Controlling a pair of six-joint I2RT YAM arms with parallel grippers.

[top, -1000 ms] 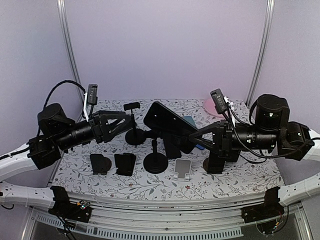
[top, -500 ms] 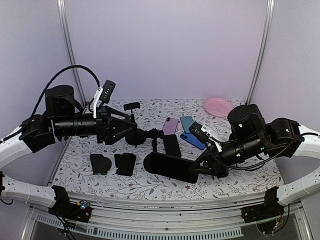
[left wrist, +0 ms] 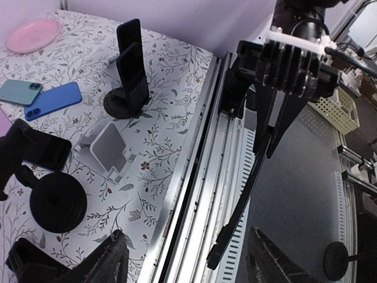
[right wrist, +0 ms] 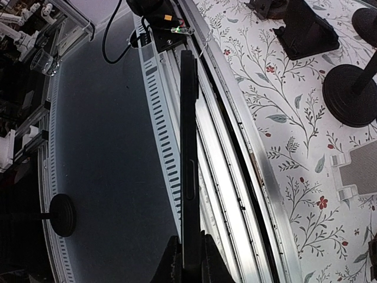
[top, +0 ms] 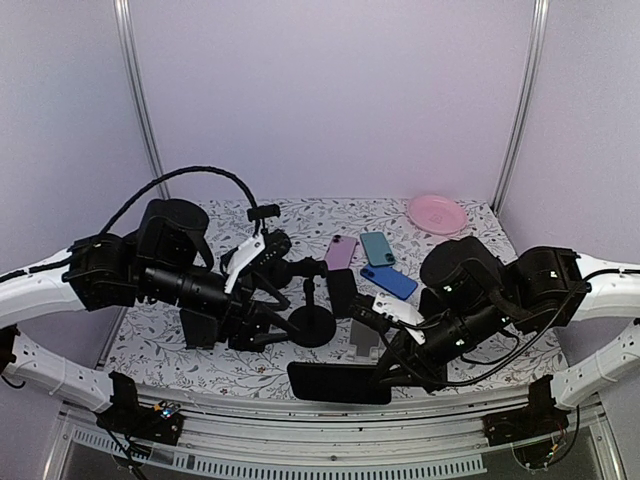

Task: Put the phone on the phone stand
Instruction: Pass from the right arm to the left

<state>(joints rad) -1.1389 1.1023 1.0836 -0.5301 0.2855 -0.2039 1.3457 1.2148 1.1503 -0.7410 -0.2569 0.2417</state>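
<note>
Phone (top: 338, 383): black, big, and you've got it clamped by one end in the R gripper (right wrist: 189, 258), fingers tight on both faces. It hangs roughly level along the near edge of the table (top: 150, 350), out over the metal rail (top: 300, 425), and touches no stand. In the R wrist view you see it edge-on, running straight away from the fingers.

L gripper (left wrist: 186, 233): fingers apart, nothing btwn them. It sits well up over the near-left part of the table.

Just past the phone, close to the near edge, you have the grey phone stand (top: 365, 338), w/ a black round-base stand (top: 312, 322) just left of it. The L wrist view also shows an empty black phone (left wrist: 132, 71) stand with a round base, beyond the grey stand in that view.

Mid-table, four phones lie flat: black phone and blue phone (top: 390, 282), then teal phone (top: 378, 248) and purple phone (top: 340, 250) side by side.

Toward the far edge, left of centre, is a small black clamp stand (top: 264, 212). The pink plate (top: 436, 213) is at the far right corner.
</note>
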